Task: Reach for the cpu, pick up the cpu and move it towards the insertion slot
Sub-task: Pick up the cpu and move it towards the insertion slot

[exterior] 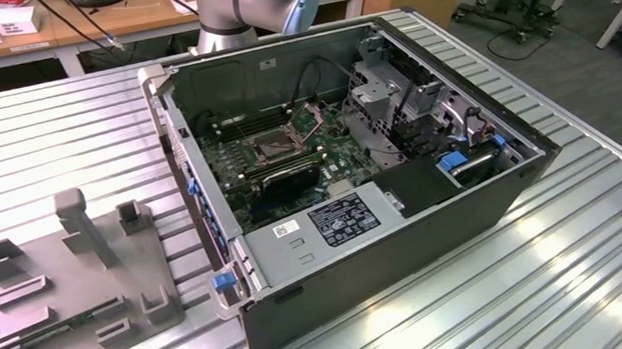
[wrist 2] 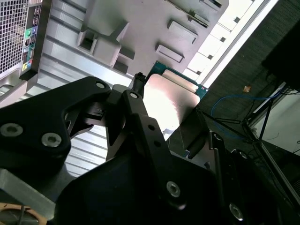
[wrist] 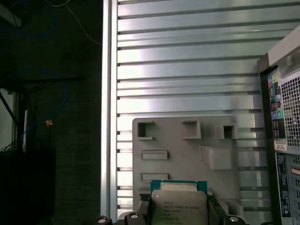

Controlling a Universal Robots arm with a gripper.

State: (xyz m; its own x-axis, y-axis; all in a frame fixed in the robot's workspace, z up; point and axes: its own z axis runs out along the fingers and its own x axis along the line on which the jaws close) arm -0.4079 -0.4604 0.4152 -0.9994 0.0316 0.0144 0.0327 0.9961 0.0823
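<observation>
While the gripper (wrist: 178, 204) pinches the cpu (wrist: 179, 210) by two opposite edges, the chip hangs above the gray holder tray (wrist: 187, 150).
The insertion slot (exterior: 270, 148) lies well apart from it, inside the open computer case (exterior: 405, 242).

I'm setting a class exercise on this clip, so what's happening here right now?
The robot arm's gripper is shut on the cpu, holding it in the air by the grey parts tray on the ribbed metal table. The insertion slot sits inside the open computer case beside the tray; the cpu has not reached it yet.
</observation>
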